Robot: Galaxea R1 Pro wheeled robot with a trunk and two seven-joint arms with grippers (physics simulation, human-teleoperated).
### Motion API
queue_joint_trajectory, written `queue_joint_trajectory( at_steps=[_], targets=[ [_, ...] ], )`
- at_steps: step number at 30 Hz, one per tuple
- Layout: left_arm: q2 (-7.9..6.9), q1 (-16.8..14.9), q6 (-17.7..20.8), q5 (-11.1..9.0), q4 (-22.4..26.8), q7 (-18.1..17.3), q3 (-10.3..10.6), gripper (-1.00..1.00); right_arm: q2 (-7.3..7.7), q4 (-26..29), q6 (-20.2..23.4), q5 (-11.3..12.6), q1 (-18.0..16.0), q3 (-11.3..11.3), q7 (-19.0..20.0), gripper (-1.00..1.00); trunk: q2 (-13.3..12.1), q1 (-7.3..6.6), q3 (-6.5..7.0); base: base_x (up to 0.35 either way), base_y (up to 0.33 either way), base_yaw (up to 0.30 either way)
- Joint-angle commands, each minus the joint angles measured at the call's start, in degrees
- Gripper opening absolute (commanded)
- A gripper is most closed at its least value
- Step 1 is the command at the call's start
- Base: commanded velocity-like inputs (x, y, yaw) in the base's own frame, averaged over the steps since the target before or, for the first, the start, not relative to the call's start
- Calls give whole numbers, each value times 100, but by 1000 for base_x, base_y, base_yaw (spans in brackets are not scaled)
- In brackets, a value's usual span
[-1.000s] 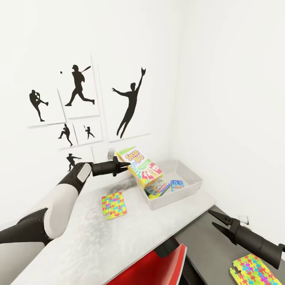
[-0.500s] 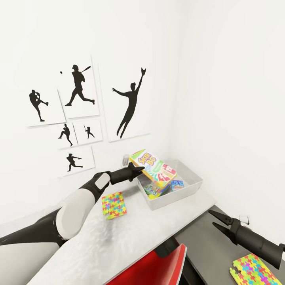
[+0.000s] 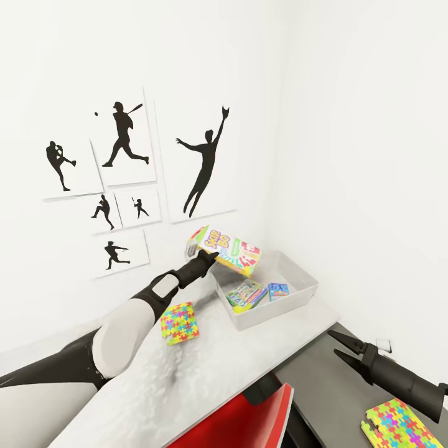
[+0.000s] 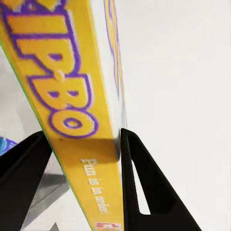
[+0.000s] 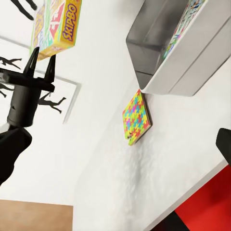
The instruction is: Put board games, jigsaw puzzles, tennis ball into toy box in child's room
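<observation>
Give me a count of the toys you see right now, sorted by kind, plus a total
Board games: 3, the SKIP-BO box held by the left gripper, two in the toy box at and
Jigsaw puzzles: 2, at and
Total: 5

Items you cannot fully see:
- SKIP-BO box [image 4: 72, 96]: in your left wrist view, cropped by the frame, lettering blurred; small print near the fingers still readable.
- Toy box [image 3: 292, 274]: near wall hides part of the two game boxes [image 3: 246, 292] inside; their print is too small to read.
- Floor-side jigsaw puzzle [image 3: 401, 426]: cut by the frame's lower edge.
- Red chair [image 3: 249, 423]: cut off below.
</observation>
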State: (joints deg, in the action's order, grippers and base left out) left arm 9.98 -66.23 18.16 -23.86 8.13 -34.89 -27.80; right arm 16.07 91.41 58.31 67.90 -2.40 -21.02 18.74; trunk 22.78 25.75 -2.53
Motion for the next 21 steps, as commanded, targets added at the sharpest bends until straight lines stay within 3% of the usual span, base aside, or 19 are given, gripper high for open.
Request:
queue_joint_trajectory(
  at_steps=[1,11,16,21],
  targets=[
    [2,-4,-52,-94,1,118,9,-100,7,-1,23,-57,-6,-8,59,100,13,4,-13,0,0,0],
    [2,-4,-224,-427,-189,893,-14,-100,20,-1,30,-57,-6,-8,60,100,13,4,-13,0,0,0],
    [2,-4,-207,-620,-360,994,-13,-100,6,-1,31,-57,-6,-8,60,100,13,4,-13,0,0,0],
    [2,-4,-57,-657,-395,1008,-13,-100,9,-1,31,-57,-6,-8,60,100,13,4,-13,0,0,0]
  ],
)
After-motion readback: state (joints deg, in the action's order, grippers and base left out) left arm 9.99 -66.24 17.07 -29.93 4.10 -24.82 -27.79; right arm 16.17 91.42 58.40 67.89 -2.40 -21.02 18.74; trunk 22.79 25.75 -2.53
